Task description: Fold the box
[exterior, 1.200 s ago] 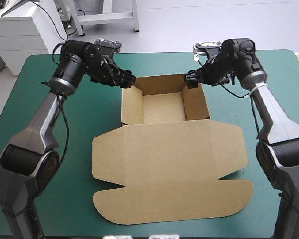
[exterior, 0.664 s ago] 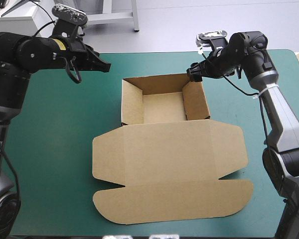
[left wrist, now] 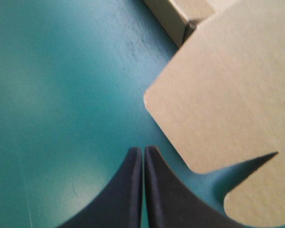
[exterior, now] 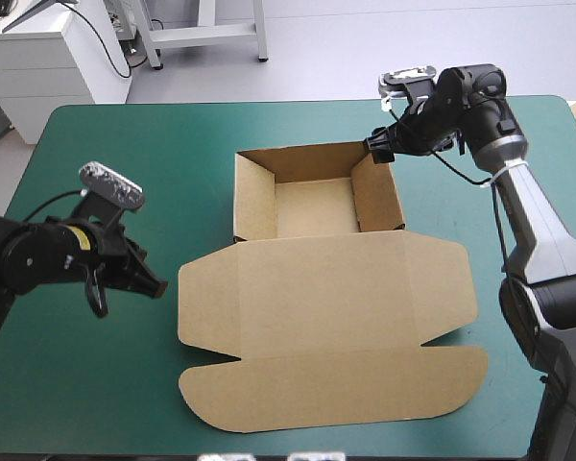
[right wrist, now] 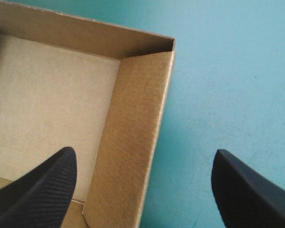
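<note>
High view first: the box (exterior: 326, 307) sits mid-worktop (exterior: 106, 384), with the tray (exterior: 312, 206) already walled up at the 12 o'clock end and the lid (exterior: 317, 384) flat out toward 6 o'clock, so it's an open tray with the lid untouched. The big change is the left arm (exterior: 38, 254). Just before, it was up at the tray's far-left corner; it has now swung clear back to about 9 o'clock and hovers over bare teal-green cover just beside the lid's left flap, not touching it. The right arm (exterior: 490, 144) has barely budged and is parked at the tray's far-right corner, roughly 1 o'clock. In the left wrist view, the left jaws are pinched together into one point with nothing between them. The flap's rounded corner (left wrist: 154, 99) lies ahead of them at about 1 o'clock, with a strip of cover between. In the right wrist view, the right jaws are spread wide and straddle the tray's right wall (right wrist: 137, 133), one side over the tray floor and the other over cover outside. No contact is visible. Best guess is that the tray work is wrapped up on the left, and that arm is drawing back out of the way, to the left of the lid flap. It would need to open up or slide under the edge to get any purchase.
</note>
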### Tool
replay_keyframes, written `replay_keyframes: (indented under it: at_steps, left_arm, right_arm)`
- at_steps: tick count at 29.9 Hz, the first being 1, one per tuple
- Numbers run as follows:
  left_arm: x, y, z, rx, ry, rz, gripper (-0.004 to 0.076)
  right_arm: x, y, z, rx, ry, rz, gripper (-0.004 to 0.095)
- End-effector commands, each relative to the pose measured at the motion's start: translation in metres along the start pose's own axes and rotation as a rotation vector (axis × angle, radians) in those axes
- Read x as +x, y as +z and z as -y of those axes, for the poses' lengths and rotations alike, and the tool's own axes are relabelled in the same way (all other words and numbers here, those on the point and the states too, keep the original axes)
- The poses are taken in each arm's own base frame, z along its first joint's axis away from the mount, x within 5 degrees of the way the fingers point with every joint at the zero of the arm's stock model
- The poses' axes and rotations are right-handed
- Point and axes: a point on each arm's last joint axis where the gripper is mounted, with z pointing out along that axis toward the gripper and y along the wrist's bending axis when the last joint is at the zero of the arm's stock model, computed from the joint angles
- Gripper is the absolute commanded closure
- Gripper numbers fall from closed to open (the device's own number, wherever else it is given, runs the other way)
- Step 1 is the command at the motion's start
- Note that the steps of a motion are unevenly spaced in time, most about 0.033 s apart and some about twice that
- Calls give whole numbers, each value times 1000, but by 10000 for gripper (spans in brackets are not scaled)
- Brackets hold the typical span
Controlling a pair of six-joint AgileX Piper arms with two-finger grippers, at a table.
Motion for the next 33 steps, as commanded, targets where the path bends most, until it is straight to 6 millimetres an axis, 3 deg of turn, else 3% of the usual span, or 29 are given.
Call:
replay_keyframes:
  at_steps: [1,8,17,20,28,33]
  left_arm:
    - [26,-8,6,-2,0,18,731]
    - [60,-15,13,-14,1,56,731]
    - [76,-35,8,-123,-33,99,731]
    - [80,-36,6,-144,-37,76,731]
    - [80,-37,6,-148,-36,81,731]
    - [79,-37,6,-149,-35,87,731]
  right_arm:
    - [-2,-3,0,-21,2,16,195]
    - [2,46,5,-29,25,-83,195]
    - [7,80,6,-63,48,-150,211]
    - [8,86,8,-49,43,-164,316]
    - [9,88,9,-52,34,-167,892]
    - [9,88,8,-63,32,-166,927]
